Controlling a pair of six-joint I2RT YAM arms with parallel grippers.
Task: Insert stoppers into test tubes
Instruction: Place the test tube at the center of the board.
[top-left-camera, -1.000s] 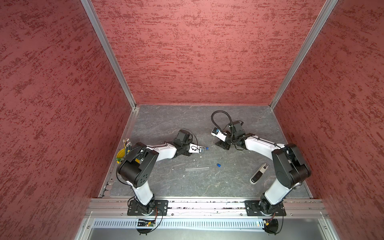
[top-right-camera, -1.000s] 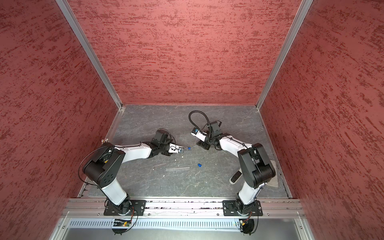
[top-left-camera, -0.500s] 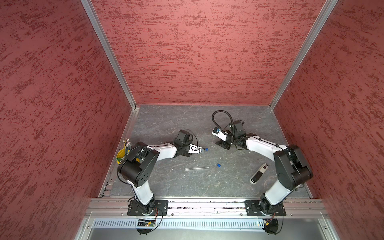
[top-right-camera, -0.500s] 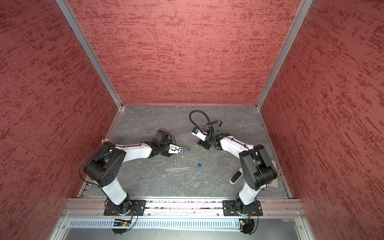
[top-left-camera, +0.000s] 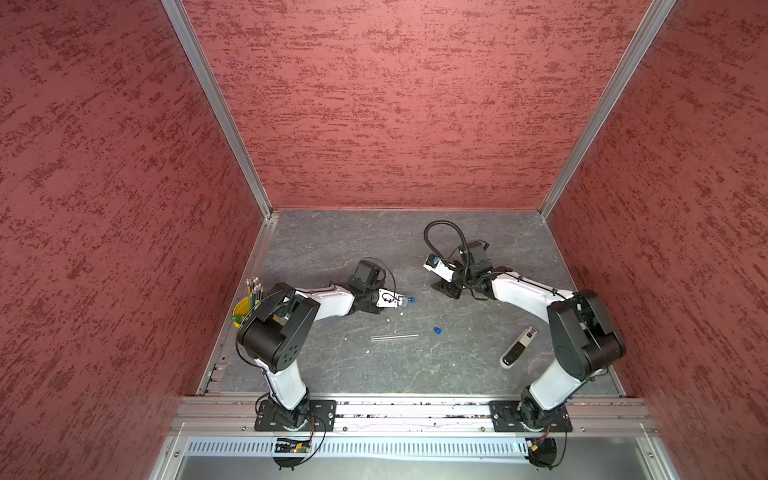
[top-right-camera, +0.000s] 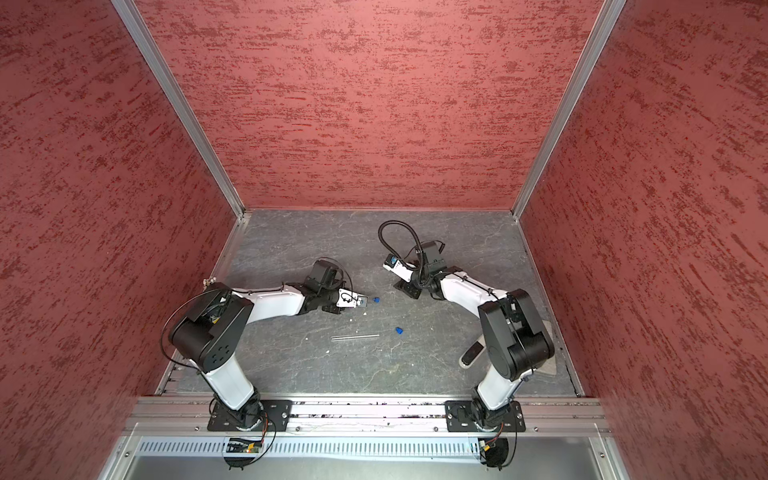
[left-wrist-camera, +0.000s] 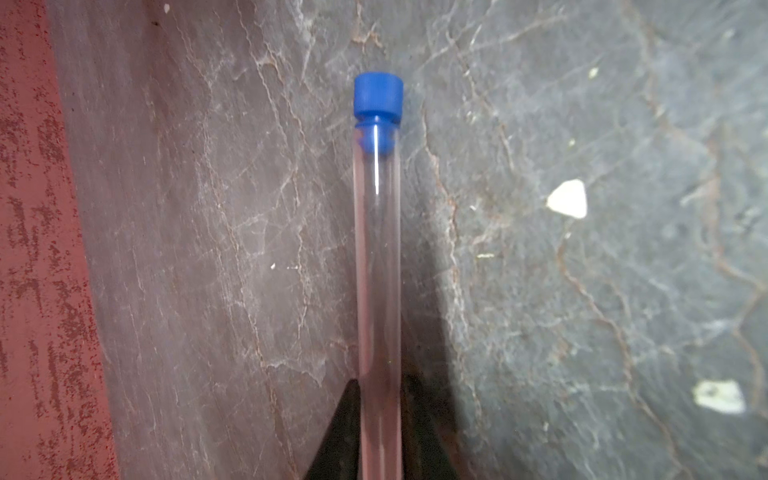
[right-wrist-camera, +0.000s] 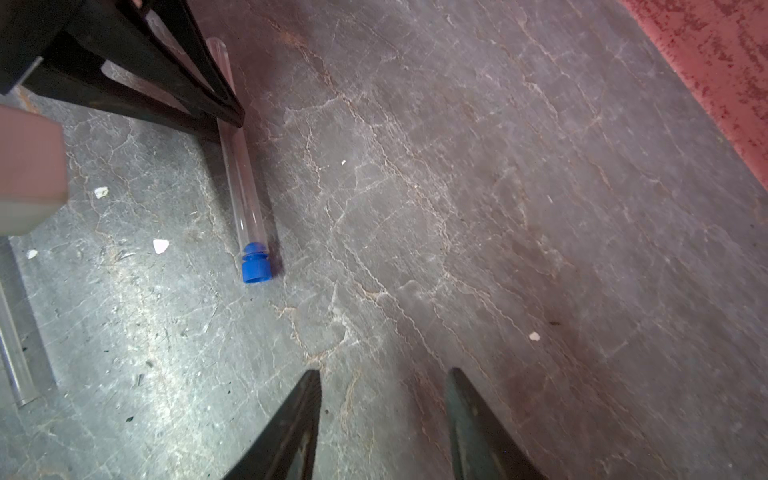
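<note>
Hardly anything has moved over the last second. Both arms and the loose things lie very nearly where they were, though the right arm's big elbow joint has edged slightly, and the left gripper with its tube has shifted a little toward the front.

The floor of the cell is a dark grey, stone-look tabletop (top-left-camera: 332, 241), veined with pale cracks and strewn with small white chips (left-wrist-camera: 568, 198). Three red, rough-textured walls (top-left-camera: 395, 104) close it in, joined by aluminium corner posts (top-left-camera: 216, 104). A metal rail (top-left-camera: 415, 409) along the front carries both arm bases.

Near the middle a loose clear glass test tube (top-left-camera: 394, 337) lies flat. A loose bright blue tapered stopper (top-left-camera: 437, 331) lies just off its right end, apart from it. Just behind that tube, toward the back wall, the left gripper (left-wrist-camera: 380, 384) is clamped on a second clear glass test tube (left-wrist-camera: 378, 257). A seated bright blue stopper (left-wrist-camera: 378, 93) plugs its mouth; whether this tube touches the table cannot be told. Farther back and to the right of the loose tube, the right gripper (right-wrist-camera: 384, 374) hangs with its jaws apart and nothing between them.

Well to the right of the loose tube lies a black-and-white oblong device (top-left-camera: 518, 348); its white end bears a dark printed patch too small to read. Well to the left, at the table's edge, stands a yellow cup (top-left-camera: 242, 309) of pencils. A small blue label (top-left-camera: 434, 261) on the right wrist and a black mark on the white plate (top-left-camera: 386, 298) behind the left gripper are also unreadable.
</note>
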